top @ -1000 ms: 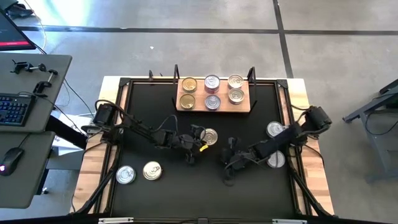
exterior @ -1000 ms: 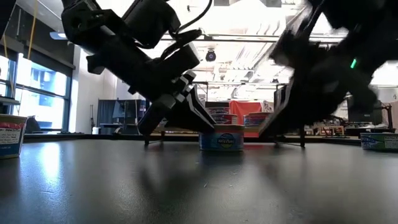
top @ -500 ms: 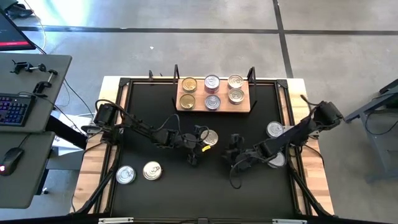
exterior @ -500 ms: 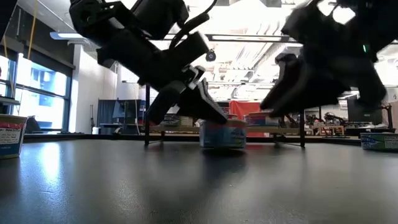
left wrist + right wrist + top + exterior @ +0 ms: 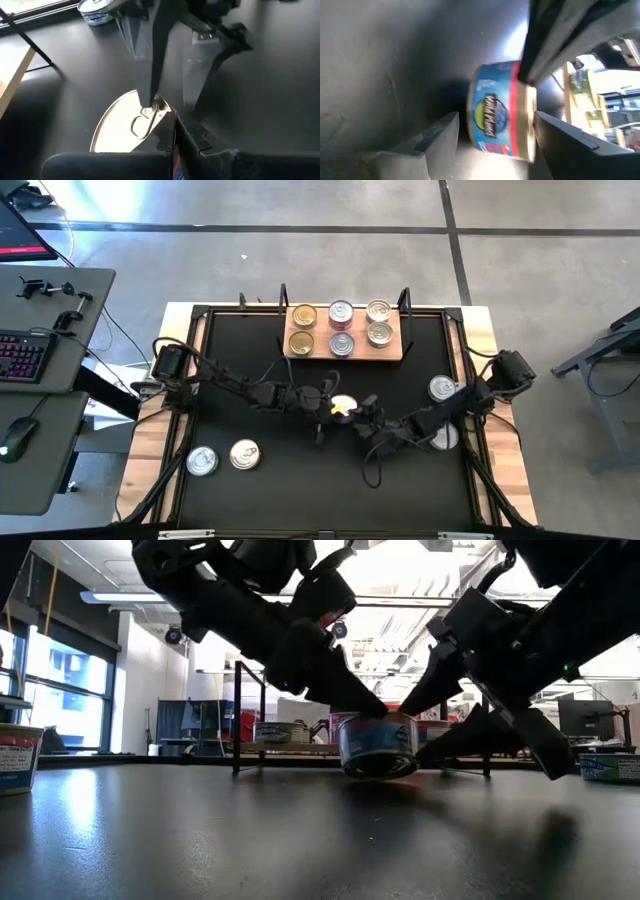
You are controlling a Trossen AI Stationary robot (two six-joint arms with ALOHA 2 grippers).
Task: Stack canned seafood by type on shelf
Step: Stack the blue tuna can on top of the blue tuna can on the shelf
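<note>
Now left pincer point(image 5: 333, 408) grips tin point(image 5: 343, 408), table-centre.

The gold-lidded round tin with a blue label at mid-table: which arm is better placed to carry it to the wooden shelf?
Left, probably. The left claw is shut on the tin, lifted and tilted; the right claw has it between its fingers too.

two dark jointed arms with black cables, yellow tag, black fingers point(image 5: 440, 137).
</note>
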